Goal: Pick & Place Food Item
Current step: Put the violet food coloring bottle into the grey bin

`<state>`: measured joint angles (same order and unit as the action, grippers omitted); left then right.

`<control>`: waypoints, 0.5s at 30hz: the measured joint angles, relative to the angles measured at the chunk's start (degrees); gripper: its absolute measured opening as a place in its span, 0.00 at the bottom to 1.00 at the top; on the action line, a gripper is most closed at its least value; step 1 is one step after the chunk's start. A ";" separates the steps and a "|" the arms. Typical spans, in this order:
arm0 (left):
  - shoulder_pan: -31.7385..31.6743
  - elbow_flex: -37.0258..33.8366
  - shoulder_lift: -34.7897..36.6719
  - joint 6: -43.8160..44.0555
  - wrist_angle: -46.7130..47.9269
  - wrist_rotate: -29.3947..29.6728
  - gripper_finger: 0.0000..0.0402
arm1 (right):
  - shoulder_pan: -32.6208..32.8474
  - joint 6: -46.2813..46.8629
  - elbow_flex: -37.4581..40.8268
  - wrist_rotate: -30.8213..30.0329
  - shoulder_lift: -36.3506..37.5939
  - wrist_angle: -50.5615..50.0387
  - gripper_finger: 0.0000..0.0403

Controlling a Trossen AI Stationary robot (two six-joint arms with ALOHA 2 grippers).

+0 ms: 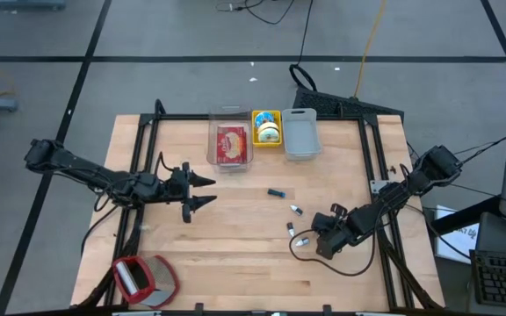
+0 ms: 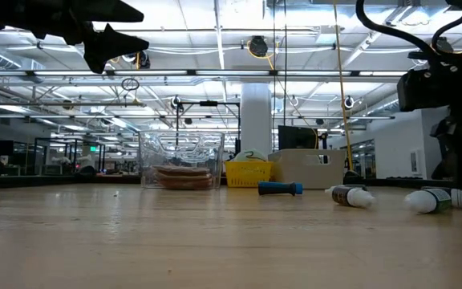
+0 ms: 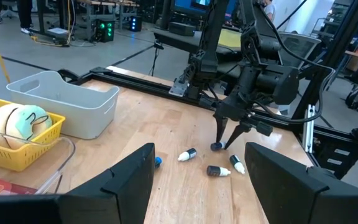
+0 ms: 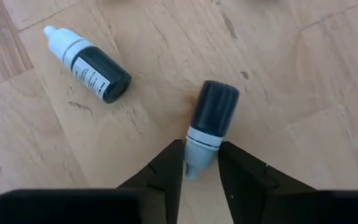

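The right hand (image 4: 201,163) points steeply down at the wooden desk (image 1: 235,254), toward its 4 o'clock edge in the high view. Its two dark fingers (image 4: 166,168) are pinched on the white neck of a small dark dropper bottle (image 4: 210,124), which lies on the wood with its dark body pointing away from the wrist. A second dropper bottle (image 4: 89,65), white cap and dark body, lies near it on its side, apart from the fingers. In the high view a third small bottle (image 1: 295,209) lies toward 10 o'clock from the right hand, and a blue-capped item (image 1: 276,192) lies beyond that again.

The left hand (image 1: 202,191) hangs level above the desk's 9 o'clock side, released, jaws spread wide and empty.

Along the 12 o'clock edge sit a clear plastic container (image 1: 229,140) with a red food pack in it, a yellow basket (image 1: 267,128) holding round pastel items, and a grey bin (image 1: 300,133). A red-and-white object (image 1: 143,279) lies near 7 o'clock.
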<state>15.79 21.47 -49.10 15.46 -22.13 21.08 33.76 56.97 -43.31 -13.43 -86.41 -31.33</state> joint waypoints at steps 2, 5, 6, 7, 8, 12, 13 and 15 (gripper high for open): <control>-0.01 0.00 0.00 0.01 0.00 0.00 0.63 | 0.00 0.53 0.00 -0.02 0.00 0.06 0.21; 0.00 0.00 0.00 -0.15 0.00 0.00 0.63 | 0.00 0.68 0.04 -0.07 0.00 0.42 0.20; 0.00 0.00 0.00 -0.17 0.00 0.00 0.63 | 0.00 0.66 0.04 -0.07 0.00 0.52 0.21; 0.00 0.00 0.00 -0.17 0.00 0.00 0.63 | -0.03 0.69 0.04 -0.14 -0.02 0.59 0.22; 0.00 0.00 0.00 -0.18 0.00 0.00 0.63 | -0.16 0.80 0.04 -0.51 -0.02 0.64 0.23; 0.00 0.00 0.00 -0.20 0.00 0.00 0.63 | -0.92 1.82 0.09 -1.62 -0.04 0.90 0.31; 0.00 0.00 0.00 -0.18 0.00 0.00 0.63 | -1.18 1.92 0.09 -1.62 -0.04 0.92 0.33; 0.00 0.00 0.00 -0.11 0.00 0.00 0.63 | -1.53 1.96 0.09 -1.51 -0.06 1.05 0.36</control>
<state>15.79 21.47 -49.10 15.35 -22.13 21.08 32.22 58.93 -43.22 -14.94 -86.48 -30.28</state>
